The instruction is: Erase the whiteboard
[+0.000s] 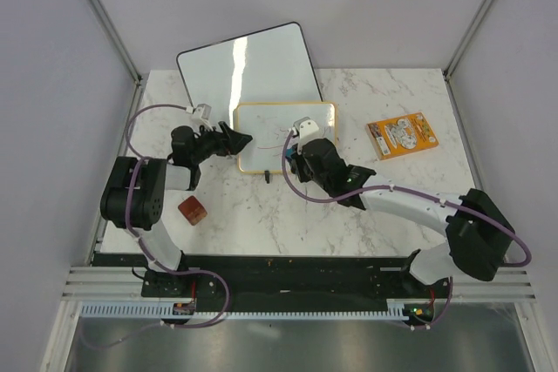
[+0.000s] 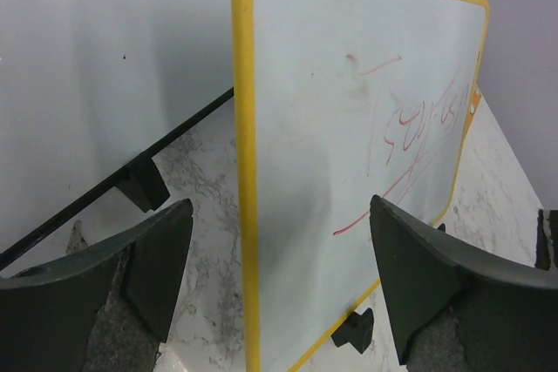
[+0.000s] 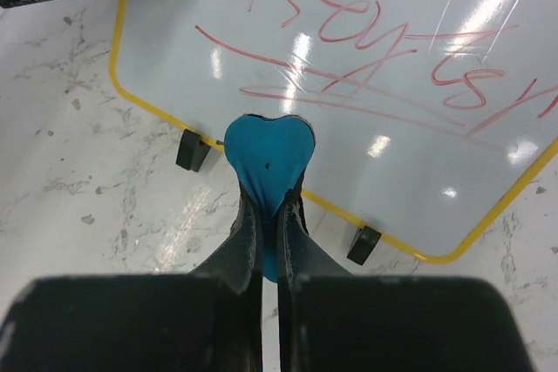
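While red scribbles (image 3: pixel 392 50) run unbroken across most of the whiteboard (image 1: pixel 270 128), erasing looks barely begun, if at all. No wiped gap through the strokes shows in either wrist view. One faint brownish smudge sits above the writing. Judgement: all the wiping is left.

Board stands propped on small black feet, mid-surface, just in front of a larger black-framed board (image 1: pixel 253 63).

Left gripper (image 2: pixel 279 215): fingers spread wide, holding nothing. The board's yellow left edge runs up between them, with a clear gap on each side, so it is straddled, not clamped. Likely set to steady the frame.

Right gripper (image 3: pixel 272 206): fingers pinched tight on a blue heart-shaped eraser (image 3: pixel 268 150). The eraser's rounded top overlaps the board's near yellow rim, below the lowest red stroke. Whether it presses the white face cannot be told.

Off to the sides: a brown block (image 1: pixel 193 209) by the left arm, and an orange card (image 1: pixel 401 135) well apart to the right.
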You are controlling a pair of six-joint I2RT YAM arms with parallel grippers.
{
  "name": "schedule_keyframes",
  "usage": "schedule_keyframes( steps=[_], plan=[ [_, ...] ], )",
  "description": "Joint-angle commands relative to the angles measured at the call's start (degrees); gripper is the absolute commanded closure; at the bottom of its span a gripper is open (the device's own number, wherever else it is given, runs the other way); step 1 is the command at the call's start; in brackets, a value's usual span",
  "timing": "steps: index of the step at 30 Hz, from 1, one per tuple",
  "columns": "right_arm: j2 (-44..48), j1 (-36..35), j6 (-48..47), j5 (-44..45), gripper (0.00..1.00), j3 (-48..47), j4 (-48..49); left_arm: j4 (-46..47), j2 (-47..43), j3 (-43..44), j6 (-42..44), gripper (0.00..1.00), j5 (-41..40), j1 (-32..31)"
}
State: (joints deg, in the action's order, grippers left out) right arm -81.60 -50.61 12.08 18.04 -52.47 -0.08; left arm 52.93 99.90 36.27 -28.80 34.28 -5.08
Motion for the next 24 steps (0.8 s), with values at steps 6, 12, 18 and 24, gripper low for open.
schedule_keyframes(
  steps=[6,12,18,24],
  plan=[
    [-8.0,4.7,-1.8,-0.6,1.0,-6.8,6.3,3.9,5.0,3.5,-3.0,0.15,6.1,0.6],
    [-8.9,6.7,-1.4,3.7,1.0,-8.9,7.6,7.2,5.9,2.9,-4.4,0.25,8.0,0.7],
    [-9.3,8.3,-1.2,11.6,1.0,-9.0,8.3,6.5,6.0,2.7,-5.1,0.42,7.2,0.8],
    [-8.4,11.9,0.8,11.1,1.0,-5.0,9.9,3.8,5.7,2.9,-4.4,0.57,6.3,0.9]
  ],
)
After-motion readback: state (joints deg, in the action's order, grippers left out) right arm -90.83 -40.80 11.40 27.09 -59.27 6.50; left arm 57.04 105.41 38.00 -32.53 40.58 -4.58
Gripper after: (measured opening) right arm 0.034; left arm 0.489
